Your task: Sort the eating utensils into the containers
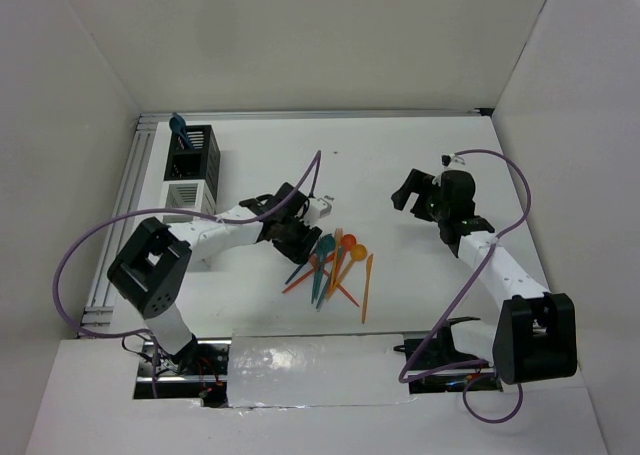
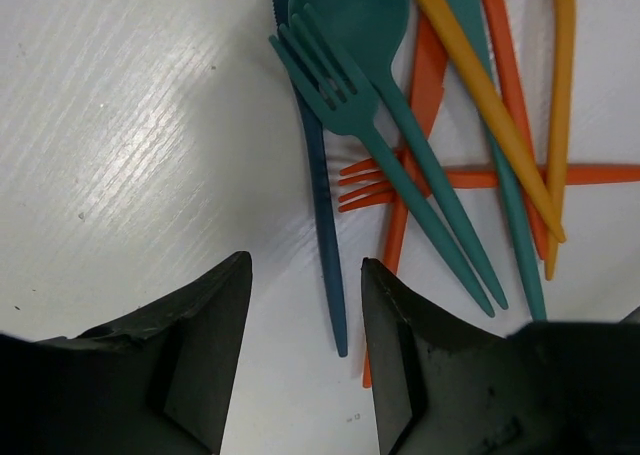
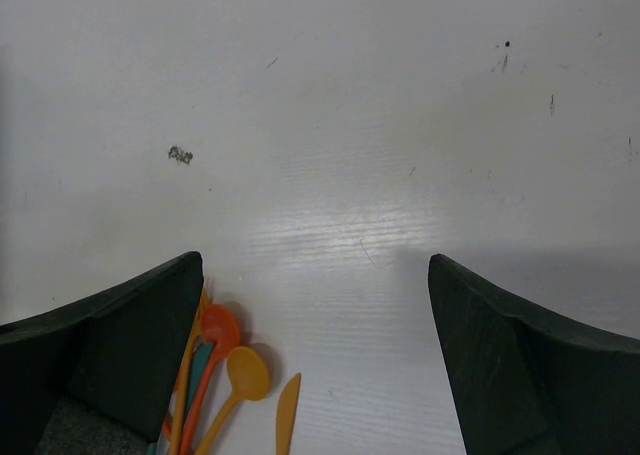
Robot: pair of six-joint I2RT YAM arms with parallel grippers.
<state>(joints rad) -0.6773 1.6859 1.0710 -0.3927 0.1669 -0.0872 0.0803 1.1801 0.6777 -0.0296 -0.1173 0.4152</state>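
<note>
The eating utensils lie in a loose pile [image 1: 335, 265] mid-table, in teal, blue, orange and red. My left gripper [image 1: 298, 241] is open at the pile's left edge. In the left wrist view its jaws [image 2: 305, 310] stand either side of the handle tip of a dark blue utensil [image 2: 325, 225], not closed on it. A teal fork [image 2: 345, 100] and a teal spoon [image 2: 355, 15] lie just beyond. My right gripper [image 1: 418, 197] is open and empty over bare table, right of the pile [image 3: 315, 295]. The black bin [image 1: 195, 150] holds one blue utensil [image 1: 180, 127]. The white bin [image 1: 190, 197] stands in front of it.
An orange fork [image 2: 450, 178] and an orange knife cross under the teal pieces. A red spoon [image 3: 220, 330], an orange spoon [image 3: 245, 372] and an orange knife [image 3: 287, 415] show at the bottom left of the right wrist view. A metal rail [image 1: 125, 205] runs along the left table edge.
</note>
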